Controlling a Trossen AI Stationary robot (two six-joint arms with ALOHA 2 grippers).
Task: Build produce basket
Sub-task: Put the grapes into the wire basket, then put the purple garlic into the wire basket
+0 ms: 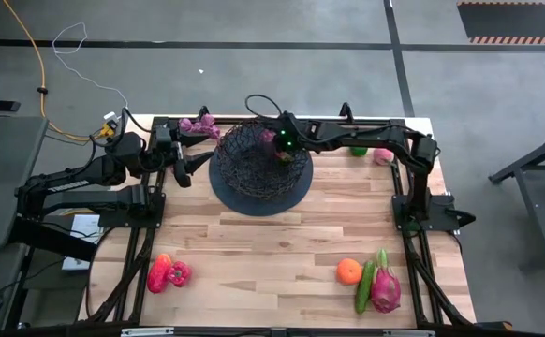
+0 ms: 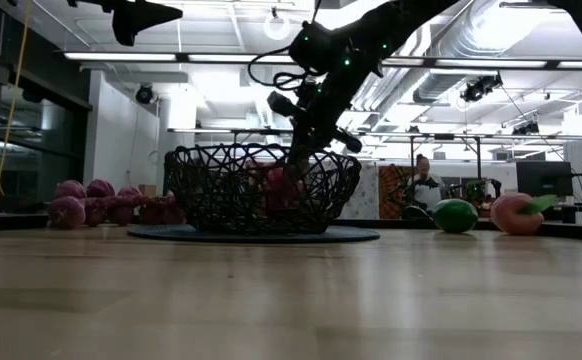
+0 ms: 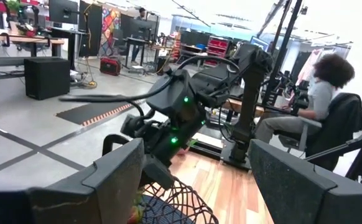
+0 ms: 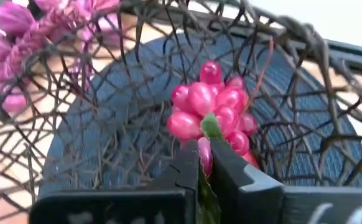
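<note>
Around me the tabletop (image 1: 282, 243) carries plenty: a string of purple bulbs just behind the basket (image 1: 259, 165) on its left, a green round fruit (image 1: 358, 150) and a pink one (image 1: 383, 156) under my right arm, red peppers (image 1: 168, 273) near the front left corner, and an orange (image 1: 349, 271), a cucumber (image 1: 364, 286) and a dragon fruit (image 1: 385, 285) together at the front right. Nothing lies between them and the basket, which sits on a dark round mat (image 1: 296, 198) toward the back middle. My right claw (image 4: 204, 163) reaches down inside the basket, pinched almost shut on the stem of a pink grape bunch (image 4: 213, 109), whose grapes hang over the basket's floor; whether they touch it I cannot tell. My left claw (image 1: 186, 163) waits just left of the basket's rim, fingers wide apart and holding nothing. Only my right wrist view shows that pinch up close; the low view shows the bunch dimly through the mesh, and a person (image 3: 305, 106) seated beyond the tabletop shows in my left wrist view.
</note>
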